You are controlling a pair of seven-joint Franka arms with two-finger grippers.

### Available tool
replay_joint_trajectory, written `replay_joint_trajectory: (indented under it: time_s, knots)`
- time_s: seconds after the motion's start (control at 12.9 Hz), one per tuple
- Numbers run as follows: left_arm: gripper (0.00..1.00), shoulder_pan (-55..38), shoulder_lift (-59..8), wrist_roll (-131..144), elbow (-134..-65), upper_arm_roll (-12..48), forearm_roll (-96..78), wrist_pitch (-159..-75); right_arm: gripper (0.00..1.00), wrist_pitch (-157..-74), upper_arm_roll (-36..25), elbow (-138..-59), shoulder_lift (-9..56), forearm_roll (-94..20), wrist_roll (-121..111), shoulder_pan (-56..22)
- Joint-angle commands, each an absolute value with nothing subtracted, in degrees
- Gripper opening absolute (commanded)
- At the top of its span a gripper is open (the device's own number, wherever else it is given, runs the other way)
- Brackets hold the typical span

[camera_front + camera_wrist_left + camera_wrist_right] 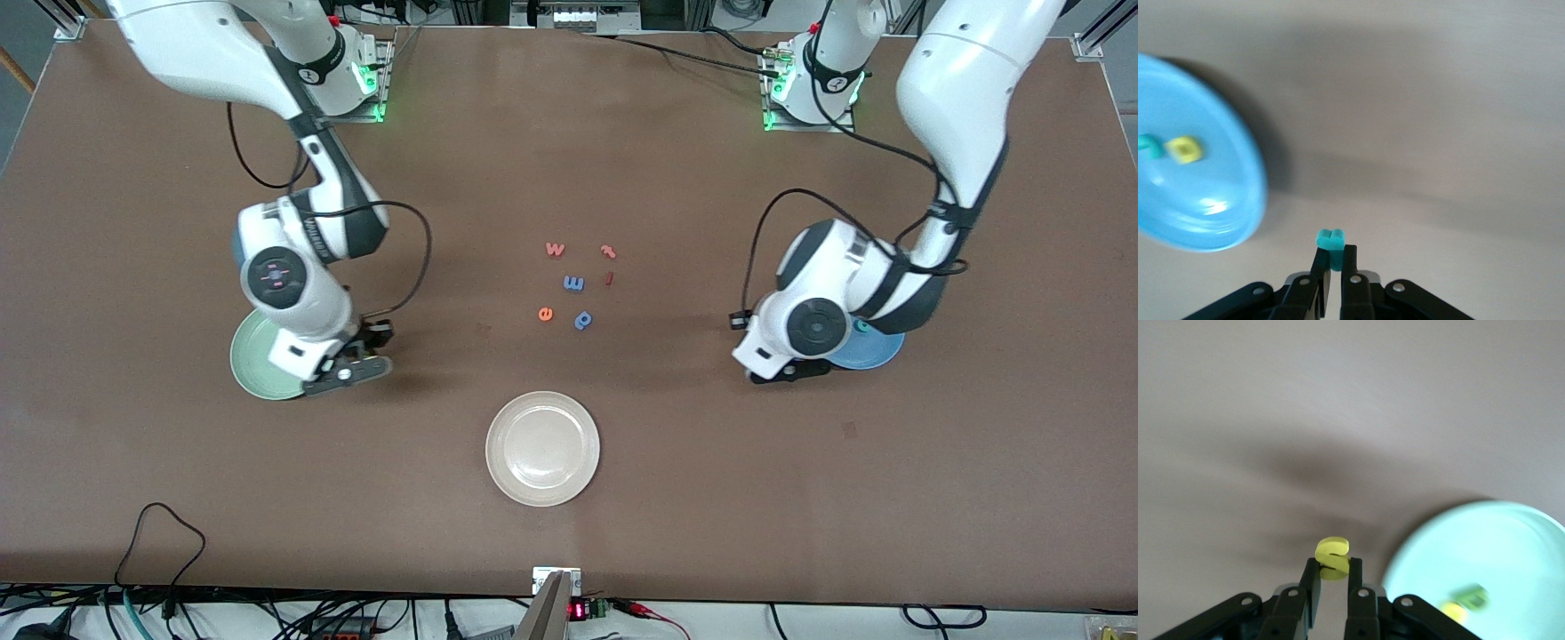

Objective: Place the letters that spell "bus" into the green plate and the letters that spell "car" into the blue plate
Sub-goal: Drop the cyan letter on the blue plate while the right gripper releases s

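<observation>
Right gripper [1332,572] pinching yellow "s" [1332,557] edgewise beside green plate [253,364] | left gripper [1335,257] clamping teal "r" [1331,240] beside blue plate [1198,220] | foam letters seeming light, squashy; thin edges suiting fingers.

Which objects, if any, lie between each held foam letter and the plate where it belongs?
Nothing visible. The left gripper holds the teal foam letter over bare table beside the round blue plate. The right gripper holds the yellow foam "s" beside the round mint-green plate.
</observation>
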State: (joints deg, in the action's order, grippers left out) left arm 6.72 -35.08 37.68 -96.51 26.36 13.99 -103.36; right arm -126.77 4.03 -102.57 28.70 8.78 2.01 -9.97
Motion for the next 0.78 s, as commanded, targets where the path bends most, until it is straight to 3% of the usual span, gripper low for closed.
replay_joint_trajectory:
  time_s: [0.0,0.16,0.23,0.31,0.39,0.47,0.54,0.62,0.7]
  knots:
    - [0.01,15.26,-31.91,33.25,-104.13,27.07,15.73,-105.02,0.05,-125.25,5.01,-105.55,28.04,8.79,0.7,-3.01]
    - [0.02,20.19,-31.82,27.8,-105.9,27.25,15.73,-105.91,0.07,-125.68,5.01,-106.52,29.0,8.79,-1.74,1.21]
    - [0.02,21.87,-31.56,26.12,-106.87,27.33,15.73,-105.91,0.17,-125.68,5.01,-106.52,29.44,8.79,-2.28,2.97]
    - [0.02,23.36,-31.2,24.54,-107.92,27.33,15.73,-106.08,0.45,-125.6,5.01,-106.52,29.53,8.79,-2.29,3.42]
    - [0.03,24.68,-31.2,23.65,-108.71,27.33,15.73,-106.78,0.86,-125.51,5.01,-106.52,29.36,8.7,-2.29,3.43]
    - [0.04,25.39,-31.2,22.69,-110.03,27.33,15.73,-108.44,1.0,-125.33,5.01,-106.44,28.75,8.44,-1.68,3.43]
    - [0.08,25.66,-31.29,22.24,-111.0,27.33,15.73,-109.94,1.0,-125.07,5.01,-106.26,26.91,8.09,-1.93,3.34]
    - [0.22,25.49,-31.72,22.15,-111.01,27.25,15.73,-110.39,1.0,-122.89,5.01,-106.09,24.11,7.91,-2.02,3.25]
    - [0.5,25.4,-31.99,22.06,-110.83,27.25,15.73,-110.39,1.0,-120.52,5.01,-105.65,21.21,7.65,-2.02,3.08]
